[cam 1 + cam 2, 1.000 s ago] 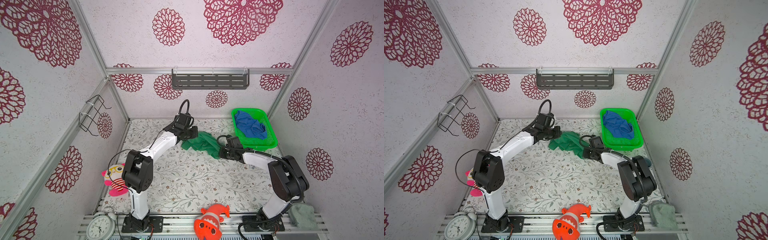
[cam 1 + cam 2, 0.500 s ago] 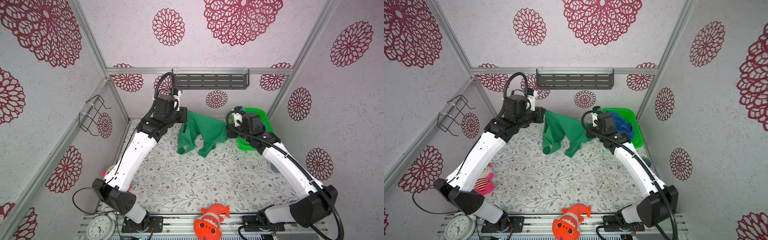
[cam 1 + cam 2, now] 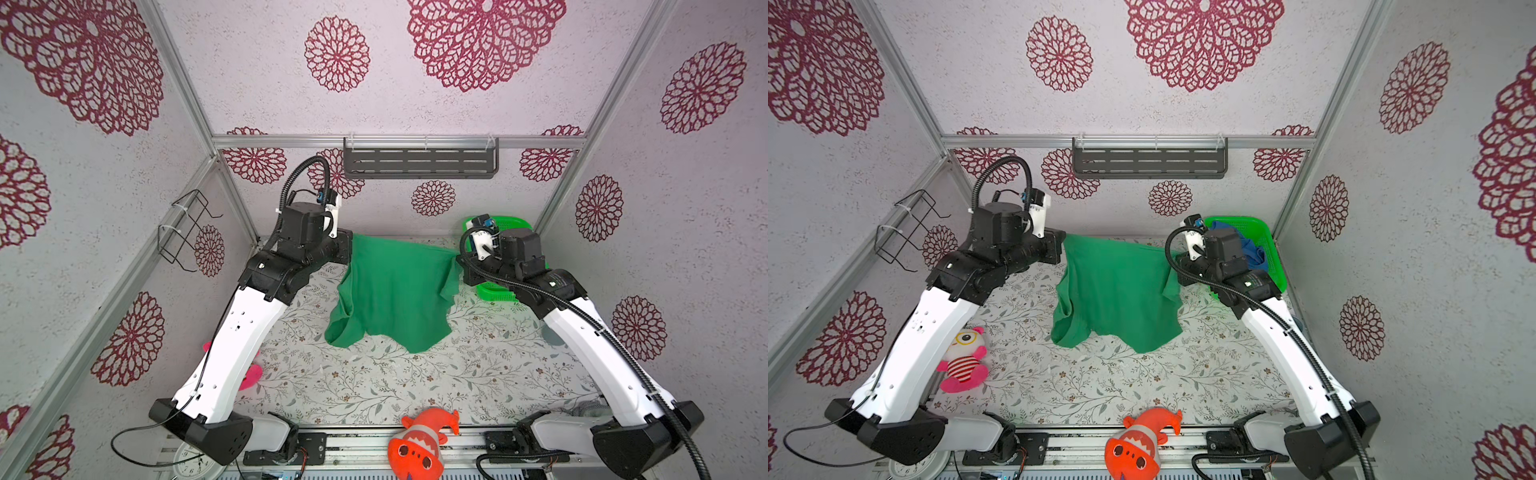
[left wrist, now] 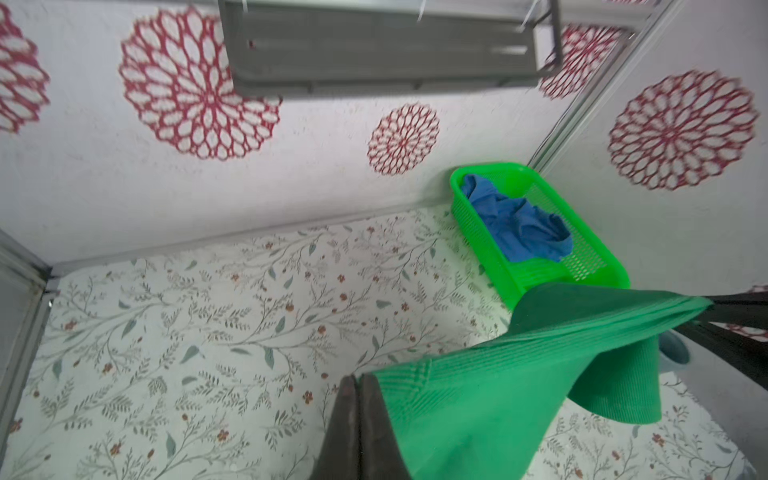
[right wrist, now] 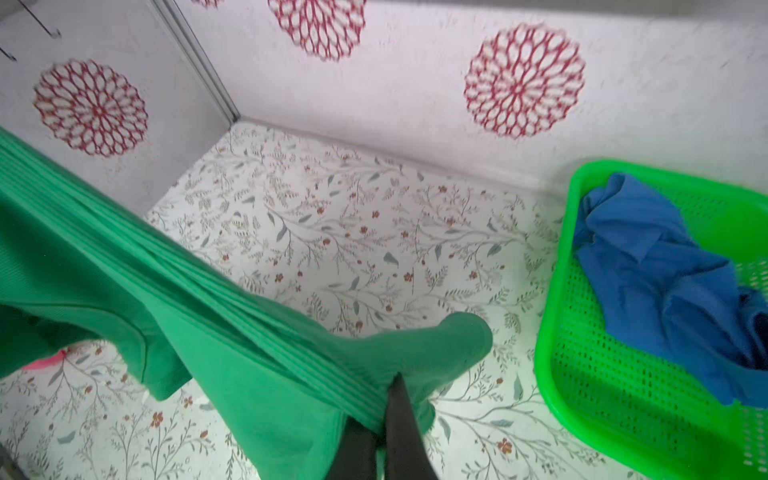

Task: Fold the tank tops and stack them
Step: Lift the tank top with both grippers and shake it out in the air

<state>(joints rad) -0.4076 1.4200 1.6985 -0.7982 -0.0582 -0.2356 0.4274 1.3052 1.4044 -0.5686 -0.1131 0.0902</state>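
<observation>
We see the green tank top [image 3: 390, 291] stretched in the air over the counter [image 3: 374, 386], likely so it hangs open and can be laid flat for folding. The left claw [image 4: 356, 382] and the right claw [image 5: 384, 415] each pinch tight on one upper edge. We count two tops: the blue tank top [image 4: 519, 228] lies crumpled in the one basket [image 4: 586, 262].

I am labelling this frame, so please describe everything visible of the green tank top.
The green tank top is plain, soft, finely ribbed cloth. It hangs spread in the air, its upper edge stretched taut. The left end effector is shut on one upper corner, the right end effector on the other. The lower part droops in folds over the floral table; whether it touches there I cannot tell.
</observation>
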